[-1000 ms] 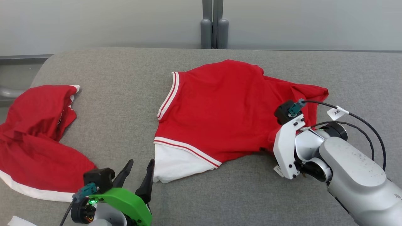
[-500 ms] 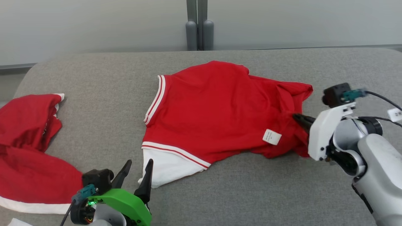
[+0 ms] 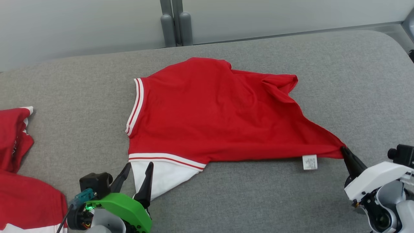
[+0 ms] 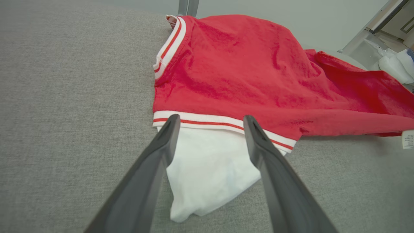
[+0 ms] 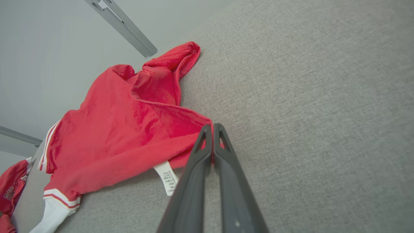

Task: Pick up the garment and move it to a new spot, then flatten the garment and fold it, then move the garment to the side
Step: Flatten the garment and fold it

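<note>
Pulled rightward, the red garment [image 3: 210, 110] stretches taut from the right pincer [image 3: 343, 149] clenching its corner.

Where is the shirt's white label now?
The label lies at the near shirt edge, lower right in the head view, just left of the right gripper.

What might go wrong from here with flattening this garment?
The right tool pinches only the very corner of the garment, drawn to a taut point; a hard pull may slip it free.
The left tool stands open at the white sleeve, gripping nothing, so the whole garment might slide rather than stretch flat.
</note>
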{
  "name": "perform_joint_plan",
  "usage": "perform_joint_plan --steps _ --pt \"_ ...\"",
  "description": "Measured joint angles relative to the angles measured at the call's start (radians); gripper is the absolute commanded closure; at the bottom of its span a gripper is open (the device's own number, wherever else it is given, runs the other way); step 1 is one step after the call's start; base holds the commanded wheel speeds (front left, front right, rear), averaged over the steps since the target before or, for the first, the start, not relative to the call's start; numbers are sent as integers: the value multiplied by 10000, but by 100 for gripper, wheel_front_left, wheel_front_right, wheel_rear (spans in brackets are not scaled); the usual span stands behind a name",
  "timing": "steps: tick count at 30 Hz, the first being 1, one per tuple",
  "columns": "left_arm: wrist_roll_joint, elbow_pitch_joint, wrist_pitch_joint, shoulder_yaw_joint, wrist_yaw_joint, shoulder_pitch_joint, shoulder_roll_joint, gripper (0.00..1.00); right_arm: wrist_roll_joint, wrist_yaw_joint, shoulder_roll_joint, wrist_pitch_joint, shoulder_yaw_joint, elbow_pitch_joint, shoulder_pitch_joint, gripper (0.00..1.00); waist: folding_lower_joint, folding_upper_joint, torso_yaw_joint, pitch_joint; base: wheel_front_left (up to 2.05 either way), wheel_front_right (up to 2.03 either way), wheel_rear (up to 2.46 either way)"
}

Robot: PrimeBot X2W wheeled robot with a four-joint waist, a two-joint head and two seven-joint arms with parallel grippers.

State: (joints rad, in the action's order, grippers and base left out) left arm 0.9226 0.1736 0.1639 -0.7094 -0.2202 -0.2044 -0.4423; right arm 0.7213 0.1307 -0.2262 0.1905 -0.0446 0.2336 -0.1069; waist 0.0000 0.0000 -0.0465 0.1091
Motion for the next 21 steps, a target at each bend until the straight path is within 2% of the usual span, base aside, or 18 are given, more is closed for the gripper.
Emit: perform_joint_plan --steps 1,2,3,7,12,15,21 --pt "0 -6 -13 -10 0 -5 2 0 12 0 104 -25 -36 157 123 100 0 0 -45 25 0 0 0" --pt "2 -2 -40 -19 0 -4 -2 0 21 0 217 -84 -56 293 231 40 0 0 -84 46 0 0 0" --pt "2 0 -42 -23 0 -4 -6 0 73 0 322 -121 -54 418 302 0 0 0 -119 60 0 0 0" --pt "8 19 -56 -36 -13 0 -21 0 65 0 387 -134 163 754 493 0 0 0 -216 44 0 0 0" --pt "19 71 -10 -52 -48 45 -25 0 -146 0 86 -428 334 755 959 0 0 0 -269 -109 0 0 0" --pt "13 61 205 17 -86 109 -27 0 -453 0 -217 -1101 255 401 1248 0 0 0 -268 -258 0 0 0" --pt "-249 -161 811 575 -222 236 -33 0 -834 0 -314 -2857 410 -577 1216 0 0 0 -276 -604 0 0 0"
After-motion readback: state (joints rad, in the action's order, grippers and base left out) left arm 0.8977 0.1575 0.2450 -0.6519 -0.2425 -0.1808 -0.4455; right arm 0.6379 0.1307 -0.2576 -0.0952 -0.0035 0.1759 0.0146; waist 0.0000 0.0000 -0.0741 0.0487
